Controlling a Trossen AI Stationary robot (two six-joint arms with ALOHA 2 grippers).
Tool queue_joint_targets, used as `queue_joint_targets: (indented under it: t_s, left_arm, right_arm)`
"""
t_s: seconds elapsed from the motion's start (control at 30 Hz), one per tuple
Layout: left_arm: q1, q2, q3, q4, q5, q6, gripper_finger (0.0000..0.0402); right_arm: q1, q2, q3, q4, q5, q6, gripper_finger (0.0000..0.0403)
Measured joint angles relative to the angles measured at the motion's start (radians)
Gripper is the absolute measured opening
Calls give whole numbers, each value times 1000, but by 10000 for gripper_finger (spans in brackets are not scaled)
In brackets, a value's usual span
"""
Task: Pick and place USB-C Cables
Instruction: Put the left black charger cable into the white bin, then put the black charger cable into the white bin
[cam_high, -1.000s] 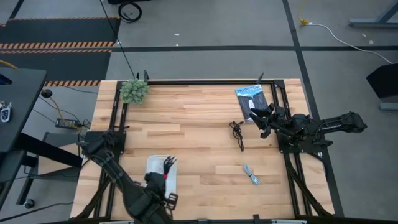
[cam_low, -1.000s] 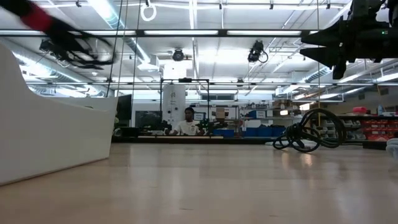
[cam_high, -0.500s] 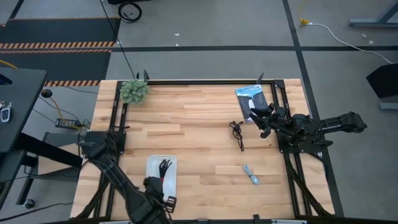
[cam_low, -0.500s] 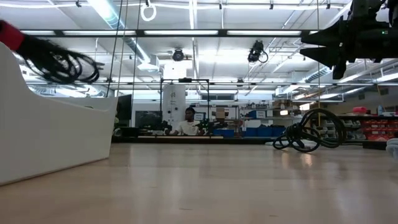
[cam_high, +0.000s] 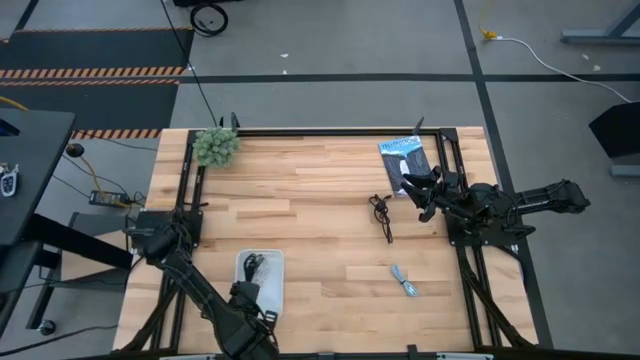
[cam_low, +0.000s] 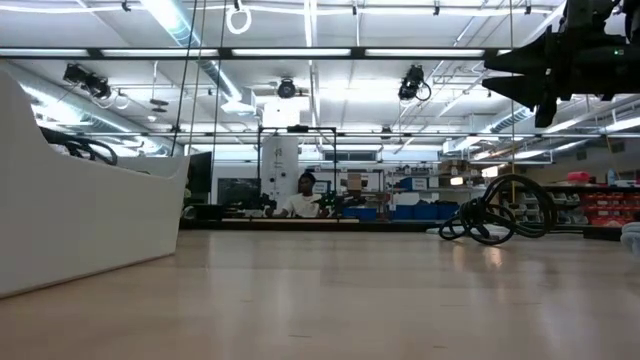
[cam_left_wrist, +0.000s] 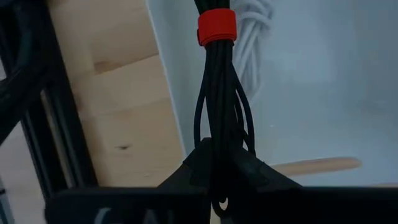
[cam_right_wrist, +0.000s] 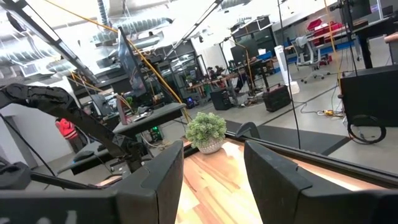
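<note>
- My left end effector (cam_left_wrist: 214, 177) is clenched on the red-banded cable (cam_left_wrist: 217, 93), low inside the white tray (cam_high: 275, 290) beside the white cable (cam_left_wrist: 252, 37).
- I should release only once it rests flat.
- Black cable (cam_high: 381, 213) and blue-grey cable (cam_high: 405, 282) wait on the tabletop (cam_high: 310, 200).
- My right end effector (cam_high: 422, 195) hangs spread, empty.

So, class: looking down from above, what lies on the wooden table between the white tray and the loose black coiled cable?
Nothing: in the high view only bare wooden tabletop separates the white rectangular tray from the black coiled cable.
</note>
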Motion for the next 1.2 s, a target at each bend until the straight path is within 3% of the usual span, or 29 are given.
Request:
queue_joint_targets:
  t_s: [0.3, 0.53, 0.73, 1.03, 1.2]
  left_arm:
    - [4, -19, 0, 2, -27, -38, 37]
    - [12, -19, 0, 2, -20, -44, 88]
    - [45, -30, 42, 1, -10, 81, 126]
    - [94, -38, 83, 1, -31, 181, 132]
    - [105, -38, 83, 1, -149, 206, 132]
  right_arm:
    - [0, 0, 0, 0, 0, 0, 176]
    - [0, 0, 0, 0, 0, 0, 176]
    - [0, 0, 0, 0, 0, 0, 176]
    - [0, 0, 0, 0, 0, 0, 176]
    - [0, 0, 0, 0, 0, 0, 176]
